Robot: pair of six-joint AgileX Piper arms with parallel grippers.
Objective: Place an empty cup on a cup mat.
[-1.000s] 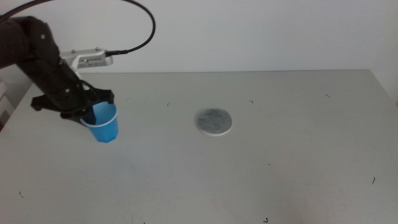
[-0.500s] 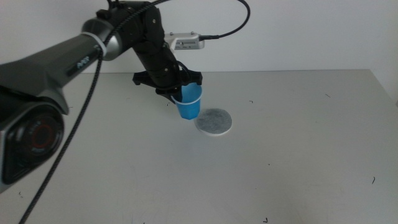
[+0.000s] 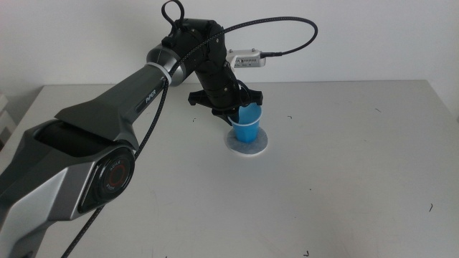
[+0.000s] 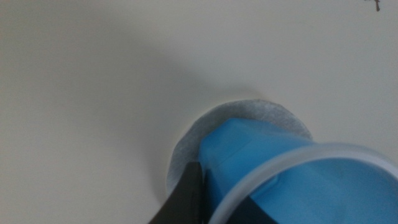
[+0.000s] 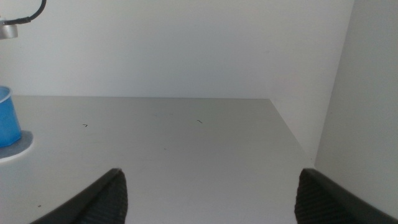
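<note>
The blue cup (image 3: 247, 125) stands upright over the grey cup mat (image 3: 248, 145) in the middle of the table, its base at the mat's surface. My left gripper (image 3: 241, 111) is shut on the cup's rim, one jaw inside and one outside. In the left wrist view the cup (image 4: 273, 162) fills the lower part, with the mat (image 4: 255, 115) showing behind it. The right wrist view shows the cup (image 5: 7, 118) on the mat (image 5: 18, 148) from far off. My right gripper (image 5: 208, 199) waits open and empty, out of the middle view.
The white table (image 3: 344, 172) carries only small dark specks. A black cable (image 3: 287, 36) loops above the left arm. A pale wall rises behind the table's far edge.
My left gripper has carried the cup from the table's left side rightward to the mat and lowered it onto it.
</note>
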